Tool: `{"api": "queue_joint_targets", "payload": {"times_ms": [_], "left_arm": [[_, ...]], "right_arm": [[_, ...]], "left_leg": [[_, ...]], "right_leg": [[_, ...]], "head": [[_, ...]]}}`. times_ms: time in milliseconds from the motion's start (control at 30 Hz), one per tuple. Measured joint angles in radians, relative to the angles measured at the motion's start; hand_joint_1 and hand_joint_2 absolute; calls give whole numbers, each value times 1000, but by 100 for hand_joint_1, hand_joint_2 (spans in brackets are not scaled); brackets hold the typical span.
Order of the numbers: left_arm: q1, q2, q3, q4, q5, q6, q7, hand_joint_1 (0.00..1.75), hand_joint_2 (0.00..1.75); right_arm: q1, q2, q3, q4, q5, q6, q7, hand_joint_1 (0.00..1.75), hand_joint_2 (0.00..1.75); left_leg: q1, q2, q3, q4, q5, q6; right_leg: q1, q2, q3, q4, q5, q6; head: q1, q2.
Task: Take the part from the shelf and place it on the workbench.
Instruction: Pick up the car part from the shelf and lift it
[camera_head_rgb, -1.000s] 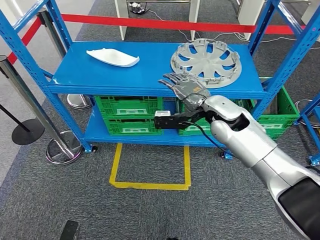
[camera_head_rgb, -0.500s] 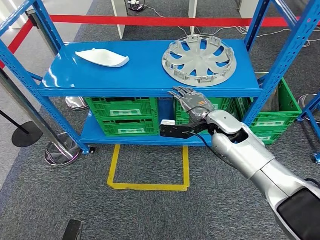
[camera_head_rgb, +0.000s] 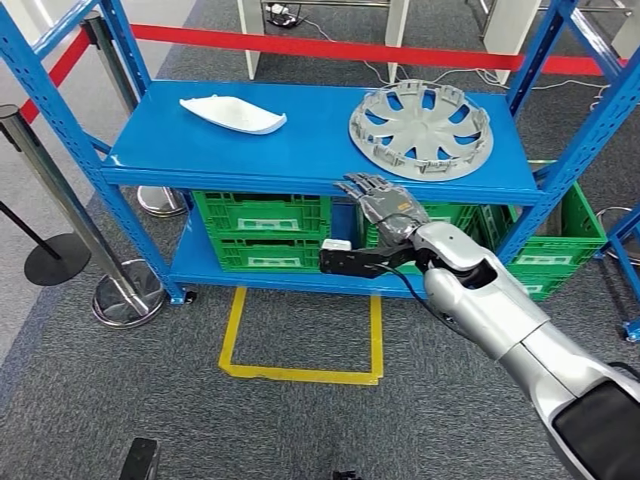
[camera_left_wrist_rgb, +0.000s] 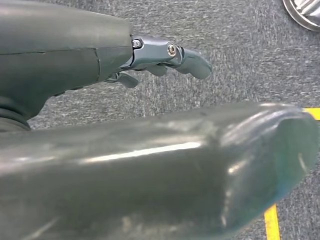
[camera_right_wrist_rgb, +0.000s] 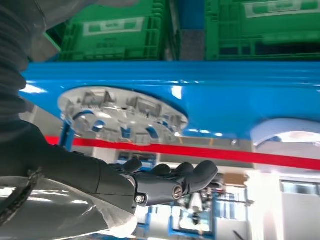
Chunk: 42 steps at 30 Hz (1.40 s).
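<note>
Right hand (camera_head_rgb: 381, 203) out flat w/ fingers spread, holding nothing; sits at near edge of top shelf (camera_head_rgb: 226, 155), not yet over it. Wheel cover (camera_head_rgb: 420, 129) lies flat on shelf's right half, just beyond hand, far and slightly right; round, so no long axis to match. White curved part (camera_head_rgb: 234, 112) well off to far left. Left hand (camera_left_wrist_rgb: 166, 55) low over carpet, fingers extended, empty; right is clearly nearer.
</note>
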Motion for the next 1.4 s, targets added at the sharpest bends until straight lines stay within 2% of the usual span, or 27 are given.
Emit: {"api": "queue_joint_targets", "payload": {"times_ms": [67, 133, 200, 300, 333, 400, 433, 467, 500, 533, 600, 633, 667, 767, 800, 867, 933, 967, 1000, 1033, 1100, 1133, 1167, 1200, 1300, 1333, 1400], "left_arm": [[-1, -1, 1, 0, 0, 0, 0, 0, 0], [-2, -2, 3, 0, 0, 0, 0, 0, 0], [-2, -3, 5, 0, 0, -1, -1, 0, 0], [-2, -3, 8, -1, -1, -1, -3, 0, 0], [-3, -3, 10, -1, -2, -2, -4, 0, 0], [-4, -3, 13, -2, -3, -3, -7, 0, 0], [-3, -2, 13, -2, -3, -3, -8, 0, 0], [-3, -2, 13, -2, -3, -4, -8, 0, 0], [-2, -2, 13, -2, -3, -4, -8, 0, 0], [-2, -2, 13, -2, -3, -4, -9, 0, 0], [-2, -1, 13, -2, -3, -4, -10, 0, 0], [-3, -1, 13, -2, -3, -4, -10, 0, 0], [-4, -1, 13, -2, -3, -4, -11, 0, 0], [-3, -2, 13, -2, -3, -4, -11, 0, 0], [-3, -2, 13, -2, -3, -4, -11, 0, 0], [-4, -1, 14, -2, -3, -4, -11, 0, 0], [-4, -1, 14, -2, -2, -4, -10, 0, 0], [-3, -1, 15, -2, -2, -4, -8, 0, 0], [-2, -2, 15, -2, -2, -4, -6, 0, 0], [-1, -3, 16, -2, -3, -4, -5, 0, 0], [-1, -5, 19, -2, -4, -4, -2, 0, 0], [-2, -6, 21, -2, -6, -4, -1, 0, 0], [-2, -6, 23, -2, -7, -4, 0, 0, 0], [-3, -7, 24, -2, -9, -5, 1, 0, 0], [-3, -7, 27, -3, -11, -7, 1, 0, 0], [-3, -7, 28, -3, -12, -7, 1, 0, 0], [-2, -7, 30, -3, -13, -8, 1, 0, 0]], "right_arm": [[-1, 0, -2, 0, 2, 0, -1, 0, 175], [-3, 1, -5, -1, 3, -1, -2, 0, 175], [-1, 2, -6, -2, 4, -2, -2, 0, 175], [4, 5, -11, -6, 6, -4, -3, 0, 175], [5, 8, -13, -9, 7, -6, -3, 0, 175], [10, 14, -15, -12, 9, -10, -3, 0, 175], [16, 17, -15, -13, 10, -11, -4, 0, 175], [21, 18, -15, -13, 11, -11, -4, 0, 175], [26, 19, -15, -13, 11, -12, -4, 0, 175], [29, 20, -16, -14, 11, -12, -4, 0, 175], [30, 23, -17, -17, 11, -15, -4, 0, 175], [30, 23, -18, -18, 11, -16, -4, 0, 175], [30, 24, -19, -19, 11, -17, -4, 0, 175], [33, 24, -23, -19, 11, -18, -4, 0, 175], [32, 25, -25, -19, 11, -19, -4, 0, 175], [32, 25, -27, -19, 12, -20, -1, 0, 175], [38, 29, -31, -18, 17, -32, 38, 0, 175], [43, 35, -38, -17, 24, -42, 80, 0, 175], [47, 45, -48, -15, 33, -52, 126, 0, 175], [49, 57, -60, -11, 43, -60, 166, 0, 175], [47, 78, -80, -3, 58, -64, 198, 0, 175], [44, 88, -87, 1, 63, -63, 201, 0, 175], [42, 97, -92, 5, 66, -62, 201, 0, 175], [41, 105, -95, 10, 69, -61, 200, 0, 175], [41, 124, -104, 22, 76, -60, 195, 0, 175], [39, 129, -107, 26, 78, -60, 193, 0, 175], [37, 136, -113, 32, 81, -59, 190, 0, 175]], "left_leg": [[-2, -3, 1, 4, -3, -1], [-6, -4, -4, 10, -6, -6], [-8, -5, -9, 13, -5, -13], [-6, -3, -16, 32, -22, -29], [-4, -2, -32, 69, -44, -37], [4, 0, -91, 195, -104, -51], [8, 0, -123, 257, -125, -55], [12, 1, -142, 292, -128, -58], [15, 1, -143, 286, -110, -61], [18, 2, -126, 244, -77, -62], [20, 6, -64, 105, -7, -64], [19, 7, -41, 55, 9, -62], [18, 8, -28, 25, 14, -58], [14, 5, -26, 14, 10, -35], [15, 5, -25, 11, 12, -27], [15, 5, -24, 7, 14, -12], [9, 4, -24, 7, 13, -4], [6, 2, -23, 7, 12, -1], [2, 1, -22, 7, 11, 1], [-2, -1, -20, 7, 10, 2], [-9, -3, -15, 7, 6, 2], [-12, -2, -15, 9, 4, 0], [-13, -2, -17, 10, 3, -3], [-13, -1, -19, 11, 3, -7], [-10, 0, -22, 23, -8, -21], [-9, 0, -32, 48, -23, -28], [-1, 2, -83, 156, -73, -42]], "right_leg": [[2, 1, 63, -122, 61, -7], [5, 1, 121, -228, 89, -14], [9, 1, 135, -251, 86, -20], [2, -2, 139, -258, 89, -32], [-2, -3, 142, -261, 90, -36], [-5, -4, 143, -262, 90, -40], [-6, -4, 143, -261, 90, -40], [-7, -4, 143, -261, 89, -39], [-9, -4, 144, -261, 88, -38], [-11, -4, 146, -261, 87, -36], [-12, -3, 150, -260, 84, -27], [-11, -3, 150, -260, 83, -21], [-10, -2, 150, -260, 83, -14], [-11, -4, 149, -265, 82, 6], [-12, -4, 142, -253, 72, 10], [-11, -3, 97, -165, 23, 12], [-8, -2, 30, -28, -33, 9], [-5, -2, 5, 19, -43, 7], [-2, -2, -2, 27, -33, 3], [1, -1, 9, -3, -6, -4], [10, -1, 75, -140, 64, -24], [13, -2, 107, -202, 83, -32], [17, -2, 128, -241, 90, -36], [19, -2, 136, -255, 86, -38], [14, -4, 146, -267, 86, -41], [11, -6, 151, -270, 85, -44], [7, -8, 159, -273, 82, -50]], "head": [[0, 0], [-1, 0], [-1, 0], [-3, 0], [-5, 0], [-9, 0], [-9, 0], [-8, 0], [-8, 0], [-8, 0], [-9, 0], [-10, 0], [-10, 0], [-9, 0], [-8, 0], [-5, 0], [-4, 0], [-4, 0], [-3, 0], [-3, 0], [-4, 0], [-6, 0], [-8, 0], [-9, 0], [-10, 0], [-11, 0], [-15, 0]]}}
